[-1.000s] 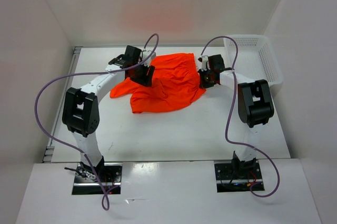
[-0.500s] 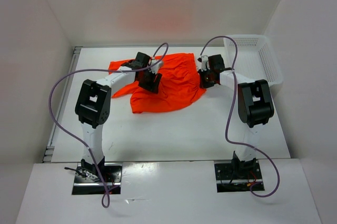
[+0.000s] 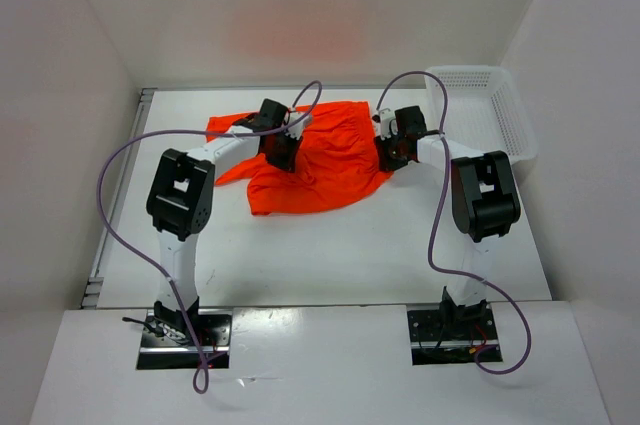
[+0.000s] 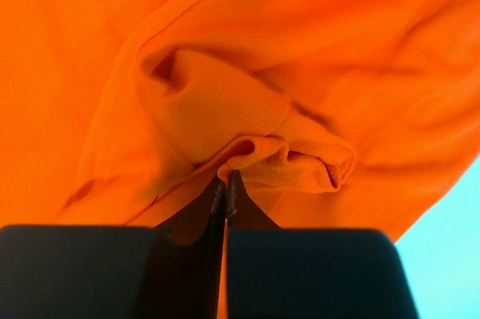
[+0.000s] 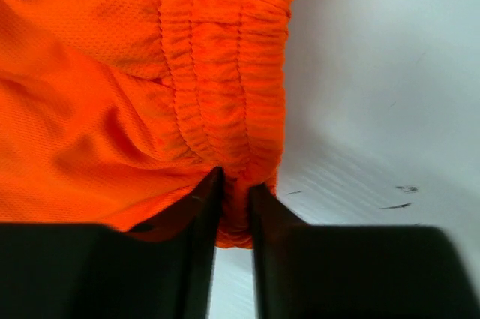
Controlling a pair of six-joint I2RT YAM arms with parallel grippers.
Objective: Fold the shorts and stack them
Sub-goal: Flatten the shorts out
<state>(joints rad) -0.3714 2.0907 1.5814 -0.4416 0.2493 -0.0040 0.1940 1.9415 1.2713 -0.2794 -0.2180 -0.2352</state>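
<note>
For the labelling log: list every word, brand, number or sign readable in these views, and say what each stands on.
No text can be read anywhere.
shorts: plain orange cloth, no print or lettered tag showing.
basket: bare white plastic, no label.
table: only small dark scuffs, not letters.
base plates: too small to tell any marking.

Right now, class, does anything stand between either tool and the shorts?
Nothing visible does. The left tool is shut on a fold of the shorts, and the right tool is shut on their gathered waistband. The white basket stands apart, far right.
</note>
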